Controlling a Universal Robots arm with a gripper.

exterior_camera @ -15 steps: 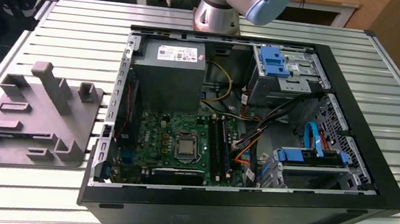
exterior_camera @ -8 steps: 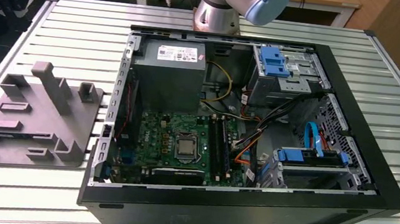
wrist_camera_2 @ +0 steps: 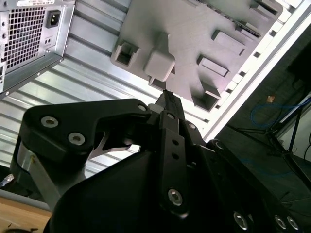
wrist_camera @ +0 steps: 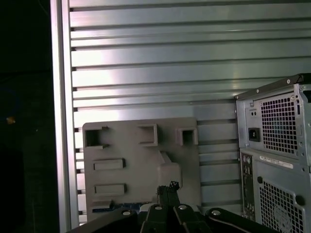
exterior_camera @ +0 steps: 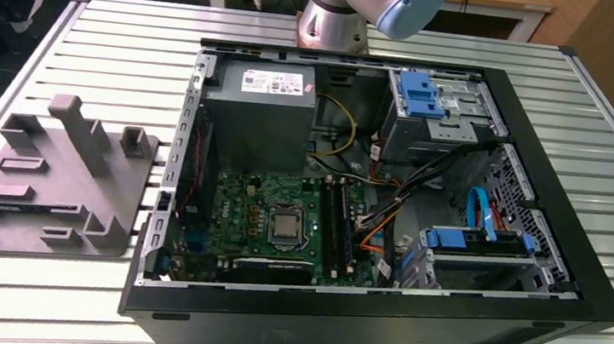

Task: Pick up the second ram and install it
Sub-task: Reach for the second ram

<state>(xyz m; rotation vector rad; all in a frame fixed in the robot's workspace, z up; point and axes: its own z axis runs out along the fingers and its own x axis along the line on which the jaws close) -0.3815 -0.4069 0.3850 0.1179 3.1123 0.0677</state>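
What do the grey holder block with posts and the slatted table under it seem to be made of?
Grey holder block with upright posts: probably plastic, matte; uniform dull grey without glare. Slatted silver table: likely aluminium, brushed; bright streaky reflections along the slats.

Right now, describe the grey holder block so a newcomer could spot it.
On the slatted metal table, find the open computer case. The holder block lies outside it, on the exterior view's left. It alone is matte grey plastic with upright posts.
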